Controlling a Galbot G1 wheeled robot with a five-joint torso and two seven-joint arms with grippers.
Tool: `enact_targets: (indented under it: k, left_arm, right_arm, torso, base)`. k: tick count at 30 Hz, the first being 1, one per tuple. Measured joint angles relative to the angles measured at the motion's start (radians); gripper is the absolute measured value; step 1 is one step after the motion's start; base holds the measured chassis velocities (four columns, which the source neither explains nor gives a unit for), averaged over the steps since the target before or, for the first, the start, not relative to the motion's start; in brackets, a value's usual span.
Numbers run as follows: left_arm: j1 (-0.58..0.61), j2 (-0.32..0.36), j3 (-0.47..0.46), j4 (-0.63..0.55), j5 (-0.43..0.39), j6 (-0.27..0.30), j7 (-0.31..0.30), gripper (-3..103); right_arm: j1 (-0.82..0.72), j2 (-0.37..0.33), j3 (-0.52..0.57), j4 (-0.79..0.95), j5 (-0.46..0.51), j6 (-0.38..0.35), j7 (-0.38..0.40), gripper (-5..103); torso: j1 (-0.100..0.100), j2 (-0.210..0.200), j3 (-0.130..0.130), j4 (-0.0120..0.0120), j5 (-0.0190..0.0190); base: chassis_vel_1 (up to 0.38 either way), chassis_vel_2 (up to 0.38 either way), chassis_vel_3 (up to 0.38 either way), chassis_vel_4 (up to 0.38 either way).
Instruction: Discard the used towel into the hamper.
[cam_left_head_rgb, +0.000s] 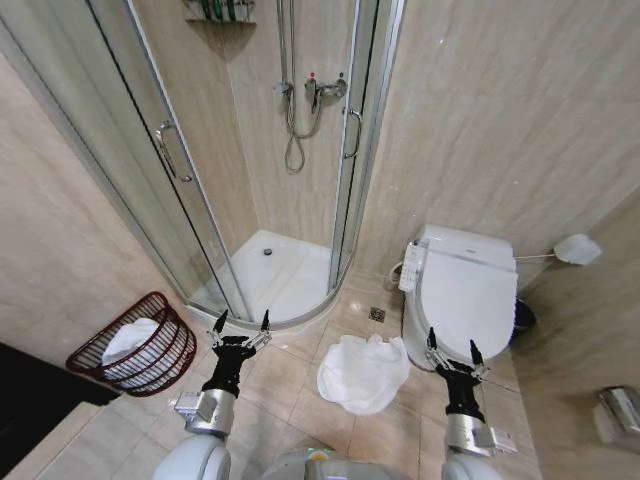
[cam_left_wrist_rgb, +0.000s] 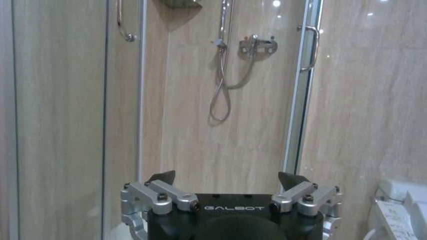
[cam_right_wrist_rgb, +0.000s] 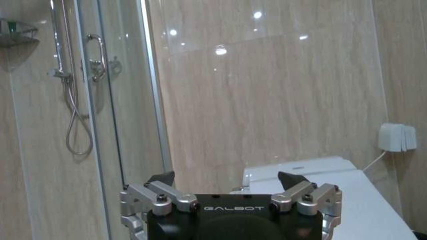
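Observation:
A crumpled white towel (cam_left_head_rgb: 363, 372) lies on the tiled floor in front of the toilet, between my two arms. The hamper (cam_left_head_rgb: 140, 346), a dark red-brown ribbed basket, leans against the left wall with white cloth inside it. My left gripper (cam_left_head_rgb: 241, 322) hovers open just right of the hamper and left of the towel. My right gripper (cam_left_head_rgb: 453, 345) hangs open to the right of the towel, by the toilet's front. In the left wrist view the left gripper (cam_left_wrist_rgb: 227, 176) is open and empty, and in the right wrist view the right gripper (cam_right_wrist_rgb: 227, 176) is the same.
A white toilet (cam_left_head_rgb: 457, 293) with closed lid stands at the right. A glass shower cabin (cam_left_head_rgb: 280, 285) with a raised white tray fills the corner ahead. A floor drain (cam_left_head_rgb: 377, 314) sits between them. Beige walls close in on both sides.

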Motion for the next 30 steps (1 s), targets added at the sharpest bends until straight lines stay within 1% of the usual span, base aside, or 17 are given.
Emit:
enact_targets:
  k: [10,11,14,15,18,24,26,30]
  left_arm:
    - [0.0,0.0,0.0,0.0,0.0,0.0,0.0,100]
    - [0.0,0.0,0.0,0.0,0.0,0.0,0.0,100]
    - [0.0,0.0,0.0,0.0,0.0,0.0,0.0,100]
    - [0.0,0.0,0.0,0.0,0.0,0.0,0.0,100]
    - [0.0,0.0,0.0,0.0,0.0,0.0,0.0,100]
    - [0.0,0.0,0.0,0.0,0.0,0.0,0.0,100]
    - [0.0,0.0,0.0,0.0,0.0,0.0,0.0,100]
    - [0.0,0.0,0.0,0.0,0.0,0.0,0.0,100]
  right_arm:
    - [-0.001,0.0,-0.006,-0.001,-0.004,-0.002,-0.004,100]
    - [-0.001,0.0,-0.006,-0.001,-0.004,-0.002,-0.004,100]
    - [-0.012,-0.001,-0.03,-0.009,-0.029,0.015,-0.011,100]
    - [-0.012,-0.001,-0.03,-0.009,-0.029,0.015,-0.011,100]
    - [-0.014,0.015,-0.045,-0.022,-0.047,0.022,-0.023,100]
    - [-0.023,0.001,-0.055,-0.056,-0.039,0.035,-0.031,100]
    - [-0.036,-0.008,-0.073,-0.076,-0.032,0.047,-0.034,100]
    - [-0.041,-0.004,-0.087,-0.093,-0.033,0.059,-0.037,100]
  torso:
    - [-0.022,-0.049,-0.027,0.0,0.0]
    - [-0.022,-0.049,-0.027,0.0,0.0]
    - [-0.029,-0.067,-0.038,0.0,0.0001]
    - [-0.029,-0.067,-0.038,0.0,0.0001]
    - [-0.036,-0.084,-0.048,0.0,0.0]
    - [-0.047,-0.106,-0.06,0.0,0.0]
    - [-0.052,-0.118,-0.067,0.0,0.0]
    - [-0.059,-0.136,-0.077,0.0,0.0]
  base:
    - [0.0,0.0,0.0,0.0]
    - [0.0,0.0,0.0,0.0]
    - [0.0,0.0,0.0,0.0]
    - [0.0,0.0,0.0,0.0]
    - [0.0,0.0,0.0,0.0]
    - [0.0,0.0,0.0,0.0]
    - [0.0,0.0,0.0,0.0]
    - [0.0,0.0,0.0,0.0]
